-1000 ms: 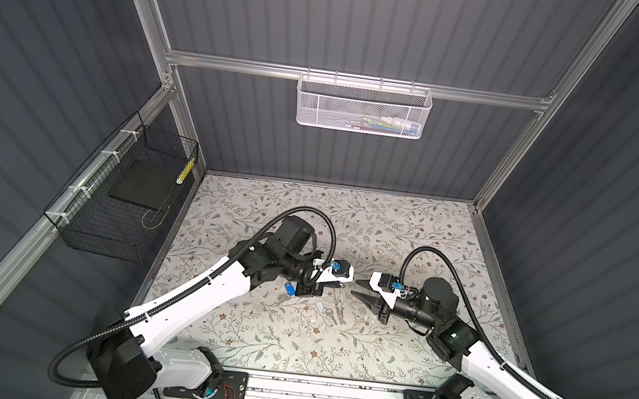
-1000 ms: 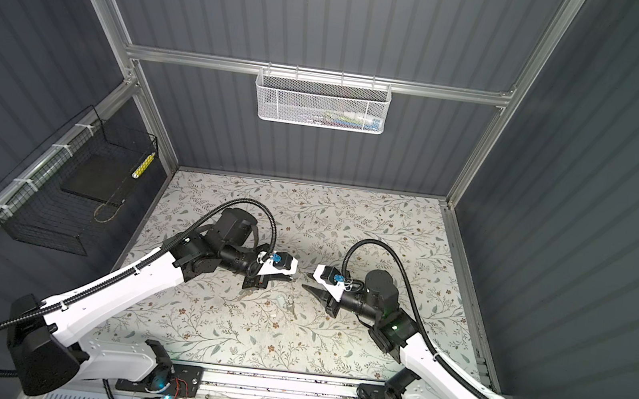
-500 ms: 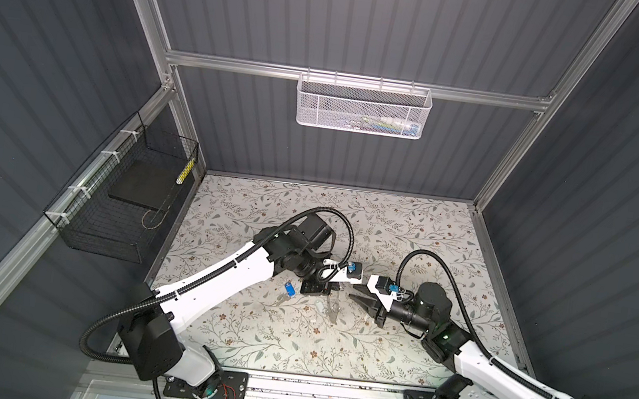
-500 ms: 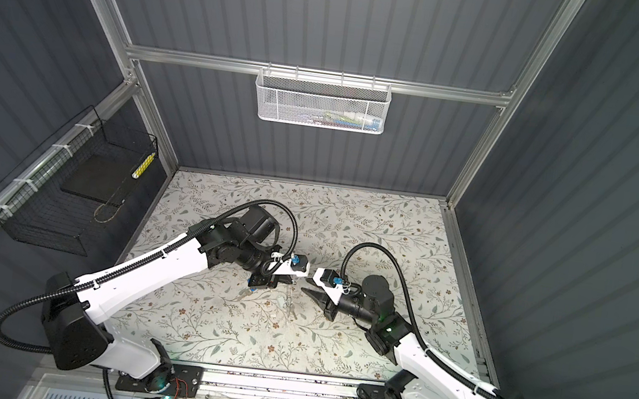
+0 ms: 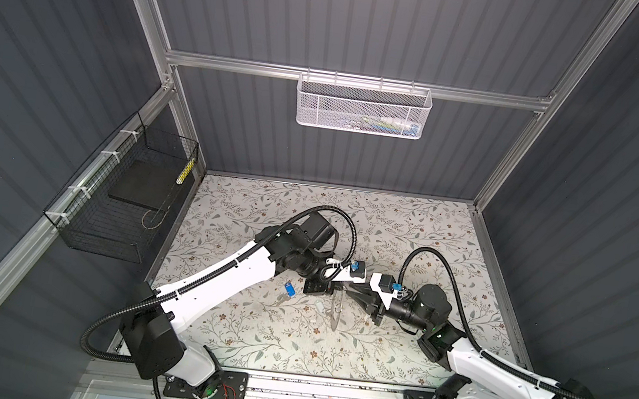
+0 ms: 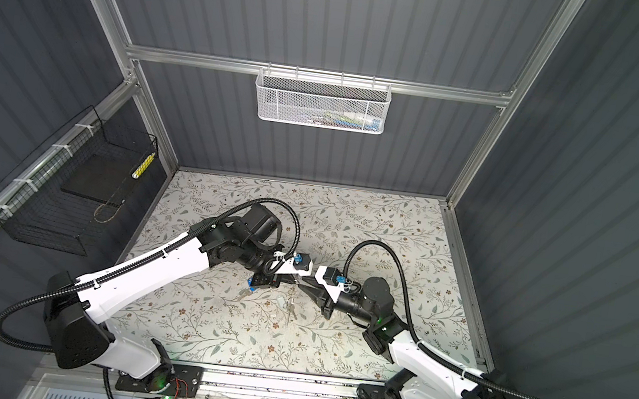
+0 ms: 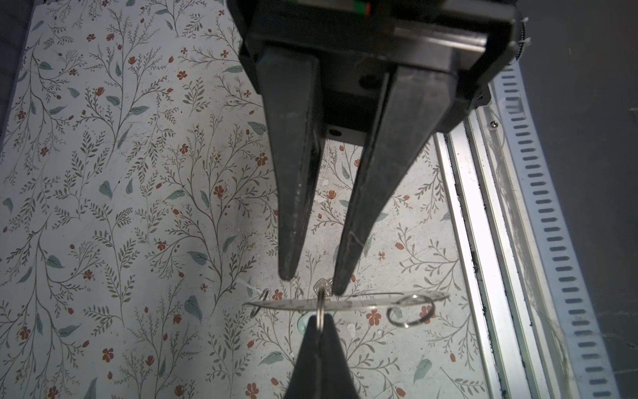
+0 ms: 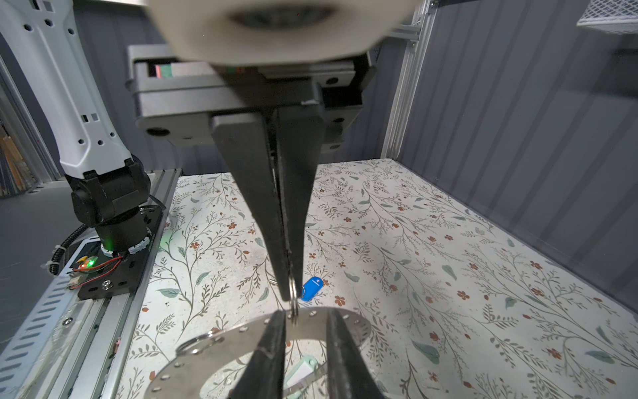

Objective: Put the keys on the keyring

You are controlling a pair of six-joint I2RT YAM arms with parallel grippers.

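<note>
The keyring (image 8: 238,340), a wide flat grey ring with small rim holes, hangs above the table between both grippers; the left wrist view shows it edge-on (image 7: 362,301). My left gripper (image 7: 320,316) (image 8: 288,297) is shut on a small split ring (image 8: 293,305) threaded through the keyring's rim. My right gripper (image 8: 305,314) (image 7: 312,285) faces it, fingers apart, tips at the keyring's edge. The blue-headed key (image 8: 312,286) (image 5: 288,288) lies on the table beyond the keyring. The whitish-headed key (image 8: 303,371) lies on the table under it. In both top views the grippers meet at mid-table (image 5: 341,291) (image 6: 296,284).
Two more small split rings (image 7: 411,312) (image 7: 259,304) hang from the keyring's rim. The floral table mat (image 5: 409,237) is walled at the back and sides. A black wire basket (image 5: 120,199) hangs on the left wall, a white mesh basket (image 5: 361,107) on the back wall. A metal rail (image 5: 326,390) runs along the front.
Both grippers have moved only slightly, their tips still close together at the keyring. The right jaws have narrowed.
</note>
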